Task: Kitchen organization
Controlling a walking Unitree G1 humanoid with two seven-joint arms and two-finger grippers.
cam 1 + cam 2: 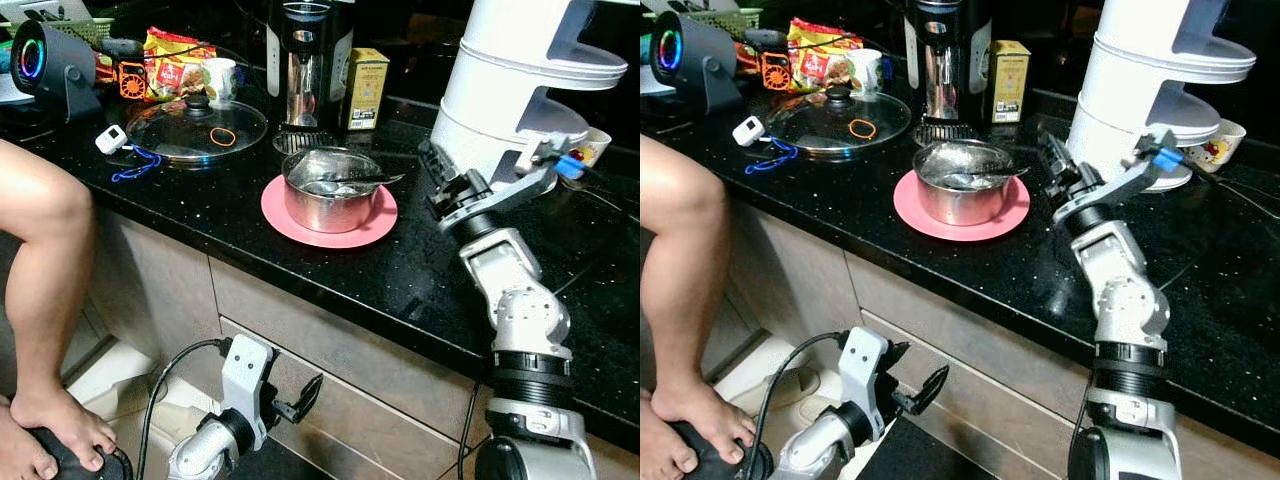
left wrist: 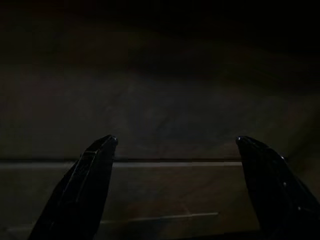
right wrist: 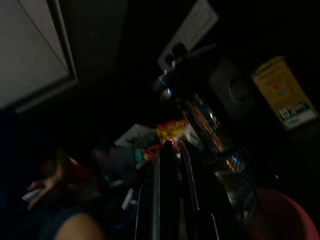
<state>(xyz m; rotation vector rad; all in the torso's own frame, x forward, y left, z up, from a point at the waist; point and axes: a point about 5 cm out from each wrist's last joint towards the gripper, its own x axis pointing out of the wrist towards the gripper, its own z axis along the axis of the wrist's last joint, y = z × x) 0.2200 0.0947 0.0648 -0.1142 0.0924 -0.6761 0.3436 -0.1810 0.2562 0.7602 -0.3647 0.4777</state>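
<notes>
A steel pot [image 1: 328, 190] sits on a pink plate [image 1: 375, 228] near the front edge of the black speckled countertop [image 1: 200, 215], with a spoon-like utensil [image 1: 365, 180] resting across its rim; the right gripper [image 1: 1055, 160] is raised over the counter just beside the plate on its right, its two black fingers pressed together with nothing between them, as the right wrist view confirms; behind that arm stands a tall white tiered appliance [image 1: 515, 90], and a small patterned cup [image 1: 1213, 145] peeks out past it; further back on the counter stand a dark coffee maker [image 1: 308, 60] and a yellow box [image 1: 366, 88], to the right of the glass lid [image 1: 196, 128] lying flat to the left of the pot; a white mug [image 1: 220, 78], a red snack packet [image 1: 172, 62] and a black speaker with a glowing ring [image 1: 45, 60] crowd the far left; the left gripper [image 1: 300, 398] hangs low in front of the cabinet drawers [image 1: 330, 360], its fingers spread wide and empty; a person's bare leg [image 1: 40, 290] stands at the left, foot on the floor.
</notes>
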